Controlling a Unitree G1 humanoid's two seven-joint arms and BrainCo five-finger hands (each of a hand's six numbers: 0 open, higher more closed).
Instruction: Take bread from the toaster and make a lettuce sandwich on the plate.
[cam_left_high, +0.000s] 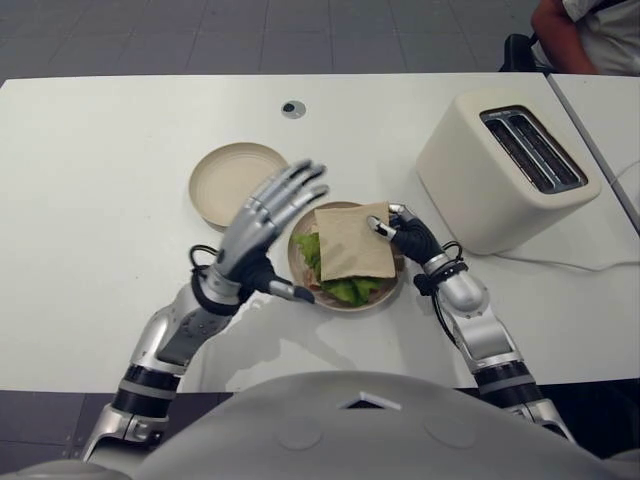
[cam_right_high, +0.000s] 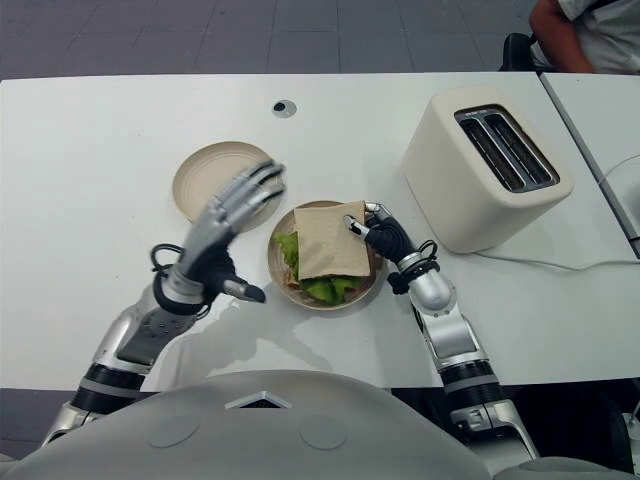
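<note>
A beige plate (cam_left_high: 300, 268) sits in front of me at the table's middle. On it lies green lettuce (cam_left_high: 340, 290) with a tan bread slice (cam_left_high: 350, 242) resting on top. My right hand (cam_left_high: 405, 232) is at the slice's right edge, its fingers curled onto that edge. My left hand (cam_left_high: 262, 225) hovers just left of the plate, fingers spread and holding nothing. The cream toaster (cam_left_high: 500, 170) stands at the right, its two slots (cam_left_high: 532, 150) dark, with no bread showing in them.
A second, bare beige plate (cam_left_high: 232, 180) lies behind my left hand. The toaster's white cable (cam_left_high: 560, 264) trails right along the table. A small round grommet (cam_left_high: 293, 109) sits near the far edge. A gap between tables (cam_left_high: 592, 140) runs at the right.
</note>
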